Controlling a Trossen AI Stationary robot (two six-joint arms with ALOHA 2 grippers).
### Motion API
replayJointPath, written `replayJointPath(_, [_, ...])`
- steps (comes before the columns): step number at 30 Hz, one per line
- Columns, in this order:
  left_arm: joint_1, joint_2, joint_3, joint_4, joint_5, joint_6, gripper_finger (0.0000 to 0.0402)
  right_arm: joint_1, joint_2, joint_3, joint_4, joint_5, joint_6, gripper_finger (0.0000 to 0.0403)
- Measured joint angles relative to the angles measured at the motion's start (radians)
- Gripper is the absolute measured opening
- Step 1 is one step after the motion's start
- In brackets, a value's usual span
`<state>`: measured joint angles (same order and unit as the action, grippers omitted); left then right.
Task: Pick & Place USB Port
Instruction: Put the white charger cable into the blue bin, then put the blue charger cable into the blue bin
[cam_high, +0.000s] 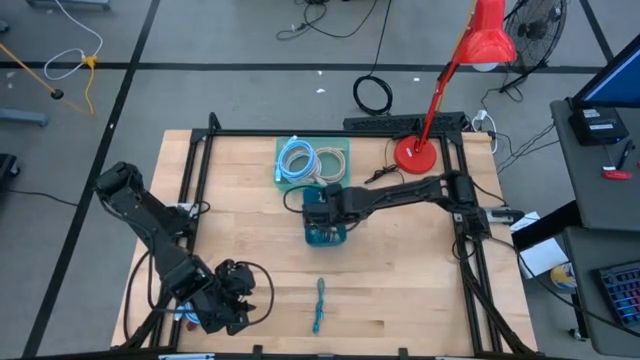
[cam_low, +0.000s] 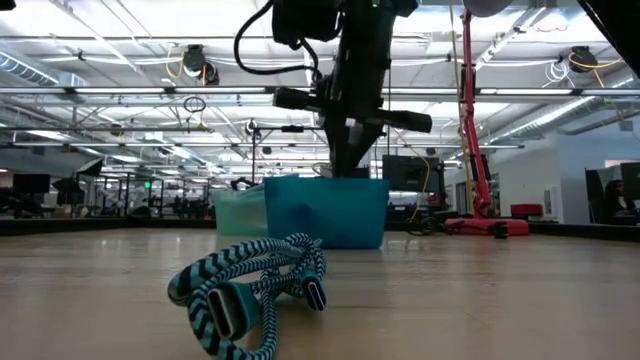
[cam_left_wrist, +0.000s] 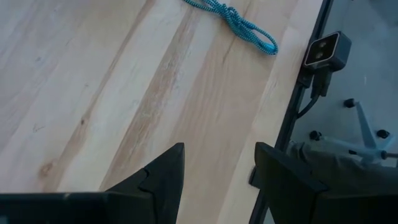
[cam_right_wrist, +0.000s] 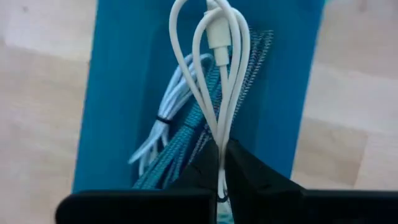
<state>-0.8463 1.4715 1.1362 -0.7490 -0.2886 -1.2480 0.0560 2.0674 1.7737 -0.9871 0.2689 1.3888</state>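
A blue bin (cam_high: 325, 236) stands mid-table and also shows in the low view (cam_low: 325, 212). My right gripper (cam_right_wrist: 222, 168) is over it, shut on a looped white USB cable (cam_right_wrist: 217, 68). Other white and teal cables (cam_right_wrist: 180, 143) lie in the bin. A teal braided cable (cam_high: 319, 305) lies on the table near the front edge; it also shows in the low view (cam_low: 250, 290) and the left wrist view (cam_left_wrist: 239, 22). My left gripper (cam_left_wrist: 217, 180) is open and empty at the front left corner. My right gripper pinches the white cable's bundled strands (cam_right_wrist: 222, 140) between its two fingers, coming from above and pointing down into the bin. The loops and a white plug (cam_right_wrist: 219, 34) reach past the fingertips toward the bin's floor. Whether they rest on it I cannot tell.
A coil of light blue and white cables (cam_high: 300, 160) lies in a pale tray (cam_high: 338, 152) behind the bin. A red desk lamp (cam_high: 420, 150) stands at the far right. A black frame (cam_high: 200, 170) runs round the table. Bare wood lies between the bin and the teal braided cable.
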Motion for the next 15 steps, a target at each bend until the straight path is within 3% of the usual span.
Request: replayJointPath(15, [-0.014,0.0,0.0,-0.016,-0.001,-0.012,0.0197,-0.016,-0.015,0.001,-0.015,0.008,-0.065,0.0086])
